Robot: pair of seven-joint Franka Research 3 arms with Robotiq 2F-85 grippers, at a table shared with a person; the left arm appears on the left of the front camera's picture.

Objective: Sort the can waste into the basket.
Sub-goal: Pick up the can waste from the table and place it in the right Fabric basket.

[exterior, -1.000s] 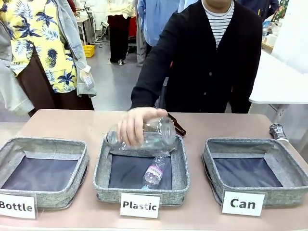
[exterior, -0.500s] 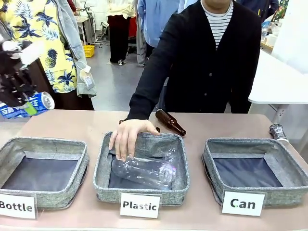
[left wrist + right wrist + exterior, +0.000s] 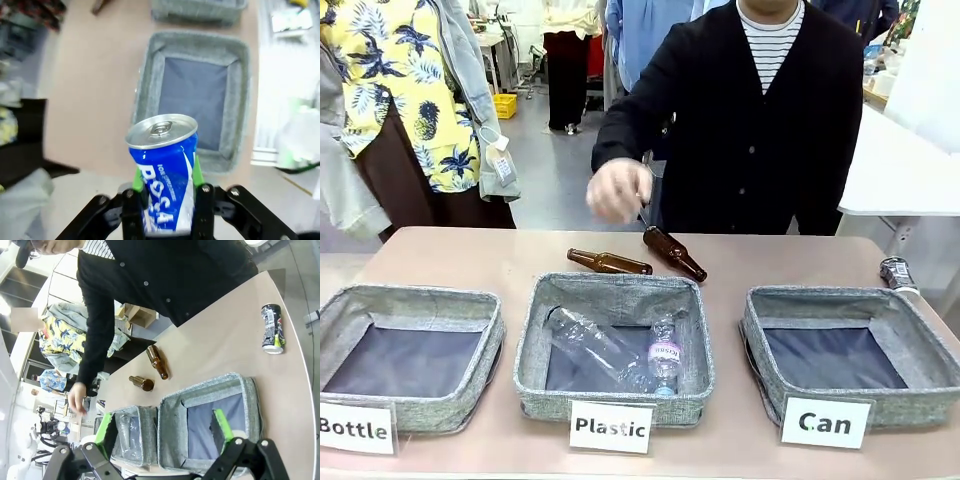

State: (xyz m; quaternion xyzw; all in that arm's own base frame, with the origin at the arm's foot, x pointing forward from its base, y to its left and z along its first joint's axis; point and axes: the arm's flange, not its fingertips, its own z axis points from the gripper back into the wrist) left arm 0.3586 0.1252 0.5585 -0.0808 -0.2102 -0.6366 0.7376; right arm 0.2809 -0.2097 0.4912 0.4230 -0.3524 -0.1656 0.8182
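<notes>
Left tool (image 3: 166, 173) clamps the blue can (image 3: 161, 150) over what may be the Bottle bin (image 3: 148, 75); right tool (image 3: 163, 431), spread wide and empty, overlooks the basket (image 3: 205, 390).

The blue can (image 3: 162, 172), white lettering down its side and slightly dented, sits clamped between the green pads of the left gripper (image 3: 166, 174), its silver pull-tab end pointing away from the wrist, held up in the air above the table (image 3: 450, 262). The dark can (image 3: 897, 273), black with white and green markings, lies on its side on the table just beyond the far right corner of the basket (image 3: 752, 335), not touching it. That basket is square, grey woven fabric, its dark lining plain to see, with a white "Can" card (image 3: 825, 422) at its front.
</notes>
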